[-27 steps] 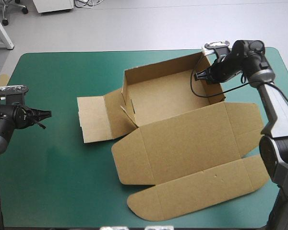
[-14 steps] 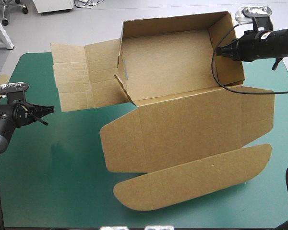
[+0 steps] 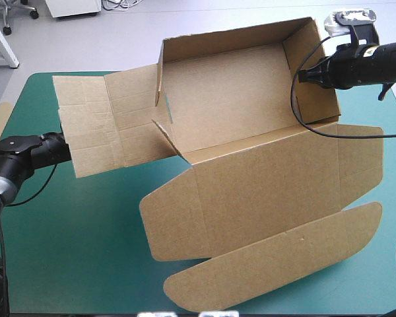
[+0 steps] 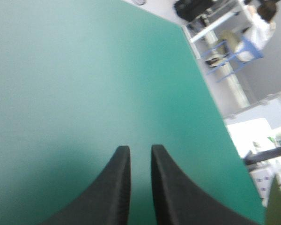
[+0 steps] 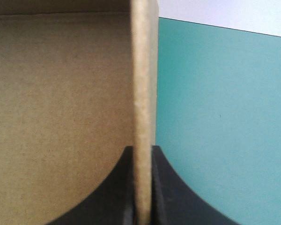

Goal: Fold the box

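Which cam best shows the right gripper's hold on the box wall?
Right wrist view: the right gripper pinches the box wall, seen edge-on. High view shows it from afar. Left wrist view: mostly teal-green cover.

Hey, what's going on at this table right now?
The right gripper is shut on the right wall of the brown box, holding the half-formed tray tilted up off the teal-green table, its lid hanging open. The left gripper is empty, fingers slightly apart, raised by the box's left flap.

Lab: teal-green table (image 3: 86, 264), rolling chair (image 3: 13, 12)
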